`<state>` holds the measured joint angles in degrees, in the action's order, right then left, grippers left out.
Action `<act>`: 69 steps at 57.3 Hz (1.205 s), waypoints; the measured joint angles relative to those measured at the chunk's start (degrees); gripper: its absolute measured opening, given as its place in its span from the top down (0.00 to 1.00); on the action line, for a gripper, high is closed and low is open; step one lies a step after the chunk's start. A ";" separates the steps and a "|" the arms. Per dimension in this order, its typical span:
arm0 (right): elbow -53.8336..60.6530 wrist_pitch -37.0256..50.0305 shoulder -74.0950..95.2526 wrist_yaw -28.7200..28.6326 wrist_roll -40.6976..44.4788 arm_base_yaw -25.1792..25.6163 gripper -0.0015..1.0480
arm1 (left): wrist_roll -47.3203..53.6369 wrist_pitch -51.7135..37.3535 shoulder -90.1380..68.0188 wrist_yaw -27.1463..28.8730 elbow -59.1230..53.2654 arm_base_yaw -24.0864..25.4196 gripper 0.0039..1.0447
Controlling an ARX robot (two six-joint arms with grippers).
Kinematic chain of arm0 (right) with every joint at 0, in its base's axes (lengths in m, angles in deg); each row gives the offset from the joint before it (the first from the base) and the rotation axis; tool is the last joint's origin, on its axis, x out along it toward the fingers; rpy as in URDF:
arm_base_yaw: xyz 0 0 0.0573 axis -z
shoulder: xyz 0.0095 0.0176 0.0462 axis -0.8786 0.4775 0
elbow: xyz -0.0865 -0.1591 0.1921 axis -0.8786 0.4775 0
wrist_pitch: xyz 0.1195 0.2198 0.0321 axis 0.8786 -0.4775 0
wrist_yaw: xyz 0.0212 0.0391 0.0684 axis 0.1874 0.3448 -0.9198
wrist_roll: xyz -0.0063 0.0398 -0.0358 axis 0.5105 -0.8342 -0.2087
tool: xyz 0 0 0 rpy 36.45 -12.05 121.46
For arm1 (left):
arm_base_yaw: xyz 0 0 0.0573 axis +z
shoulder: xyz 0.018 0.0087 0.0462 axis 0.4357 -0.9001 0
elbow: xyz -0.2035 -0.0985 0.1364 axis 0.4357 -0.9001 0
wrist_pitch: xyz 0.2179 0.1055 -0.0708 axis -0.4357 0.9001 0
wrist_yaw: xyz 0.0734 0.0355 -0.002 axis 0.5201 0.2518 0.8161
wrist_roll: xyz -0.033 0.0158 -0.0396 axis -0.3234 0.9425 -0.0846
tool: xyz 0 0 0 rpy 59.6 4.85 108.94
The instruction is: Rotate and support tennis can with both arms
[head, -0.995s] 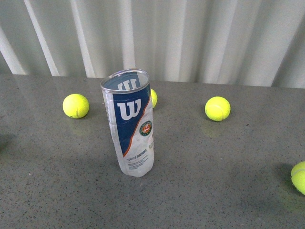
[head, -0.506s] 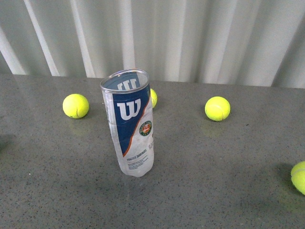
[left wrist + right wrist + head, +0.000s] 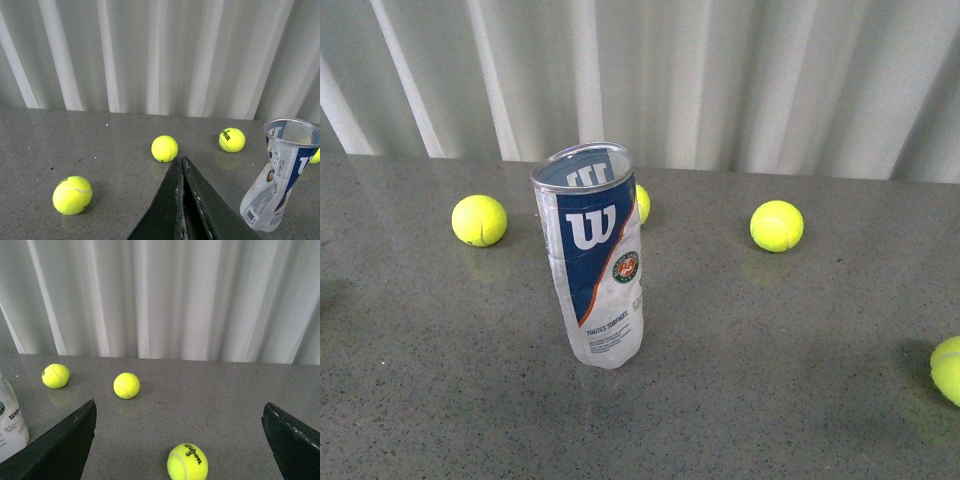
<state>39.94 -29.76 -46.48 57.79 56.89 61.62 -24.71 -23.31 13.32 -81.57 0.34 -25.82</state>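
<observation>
At the left wrist, the left gripper point(image 3: 181, 165) has its two dark fingers pressed together to a point, nothing between them, hanging above the table point(image 3: 100, 150) well short of the tennis can point(image 3: 277, 175). Right gripper point(image 3: 180, 440) is spread wide, one finger at each edge of its wrist view, nothing held; only a sliver of the can shows at that view's edge. Neither arm shows in the front view, so both sit well back from the work.

Judgement: step in hand is the approach, nothing contacted yet. To do it well, the spread right gripper should come in at mid-body while the left braces the opposite side, low, so the can doesn't tip when turned. Squeeze lightly; the wall looks thin and likely buckles. Left would need to part its fingers if it is to grip rather than just push.

Tennis can stands upright near the middle of the table, open mouth with silver rim up, leaning slightly. Clear plastic, blue-and-white label with white W logo facing the front camera, round emblem below it, small print lower. Looks empty. Body is visibly dented and creased around the waist.

Several tennis balls point(image 3: 479, 221) lie loose around it, apart from it; one sits just behind the can.
</observation>
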 joint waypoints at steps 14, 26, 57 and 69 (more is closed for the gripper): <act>0.00 0.00 0.00 0.00 0.00 0.00 0.07 | 0.00 4.85 4.83 0.00 0.00 0.00 0.97; 0.00 0.00 0.00 0.00 0.00 0.00 0.07 | 0.00 7.69 7.63 0.00 0.00 0.00 0.97; 0.00 0.00 0.00 0.00 0.00 0.00 0.07 | -0.02 17.94 17.55 0.00 0.02 0.00 0.78; 0.00 0.00 0.00 0.02 0.00 0.00 0.07 | -0.02 17.94 17.55 0.00 0.02 0.00 0.41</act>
<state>39.94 -29.76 -46.48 57.82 56.89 61.62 -24.73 -5.37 30.87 -81.57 0.36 -25.82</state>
